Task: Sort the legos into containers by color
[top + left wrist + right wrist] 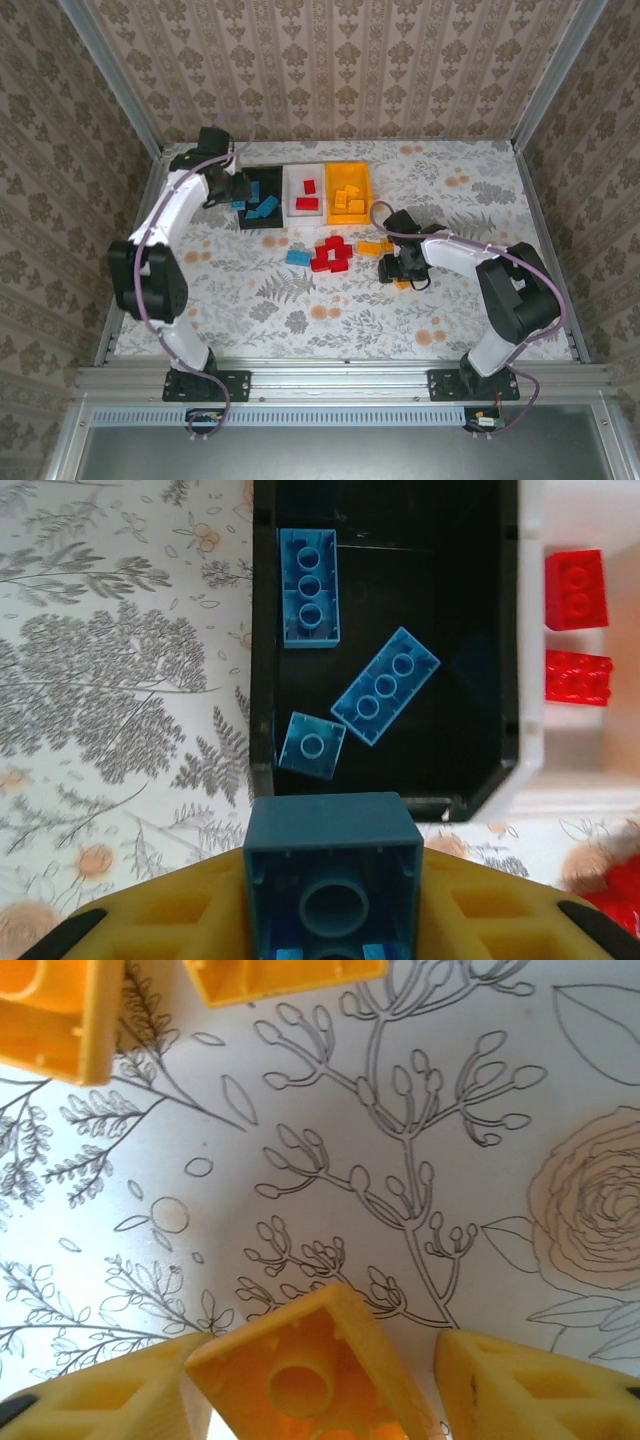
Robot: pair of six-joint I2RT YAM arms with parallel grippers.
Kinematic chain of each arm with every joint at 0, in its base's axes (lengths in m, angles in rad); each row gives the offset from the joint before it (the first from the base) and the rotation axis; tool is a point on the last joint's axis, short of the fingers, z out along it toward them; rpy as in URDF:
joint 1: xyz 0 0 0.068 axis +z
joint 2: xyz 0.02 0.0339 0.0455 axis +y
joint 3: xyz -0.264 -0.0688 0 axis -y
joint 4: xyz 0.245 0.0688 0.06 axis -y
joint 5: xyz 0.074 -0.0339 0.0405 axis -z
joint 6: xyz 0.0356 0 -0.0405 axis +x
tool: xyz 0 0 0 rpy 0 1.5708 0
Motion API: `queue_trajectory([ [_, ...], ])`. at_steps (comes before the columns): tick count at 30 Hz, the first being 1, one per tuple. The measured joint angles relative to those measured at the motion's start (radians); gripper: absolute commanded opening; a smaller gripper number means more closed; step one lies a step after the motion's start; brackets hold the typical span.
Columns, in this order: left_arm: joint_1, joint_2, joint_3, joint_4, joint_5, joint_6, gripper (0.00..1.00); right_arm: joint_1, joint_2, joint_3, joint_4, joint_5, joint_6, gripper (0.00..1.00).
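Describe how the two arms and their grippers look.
The left arm and right arm have smooth white links between bulky black joints, on black bases. Thin mauve-grey cables loop along them. The fingers are yellow plastic with moulded recesses.

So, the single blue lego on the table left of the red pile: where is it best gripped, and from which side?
Grip the blue lego by its two long side faces, coming straight down from above. It lies flat, long axis roughly left to right, and its right end is close to the red pile, so gripping the ends would probably be crowded.
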Motion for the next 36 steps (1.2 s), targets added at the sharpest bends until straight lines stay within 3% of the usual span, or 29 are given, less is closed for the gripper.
queue_trajectory([
  [10, -0.003, 0.259, 0.224, -0.047, 0.026, 0.038, 0.47, 0.002, -0.014, -0.013, 0.003, 0.024, 0.008, 0.47],
  [20, -0.003, 0.305, 0.243, -0.056, 0.058, 0.040, 0.57, 0.014, -0.026, -0.023, 0.004, 0.018, 0.019, 0.36],
  [25, -0.007, 0.160, 0.097, -0.023, 0.079, 0.039, 0.59, 0.015, -0.030, -0.023, 0.004, 0.016, 0.034, 0.31],
  [36, -0.049, -0.409, -0.414, 0.112, 0.176, -0.040, 0.61, 0.048, -0.074, 0.055, -0.086, -0.003, 0.056, 0.31],
])
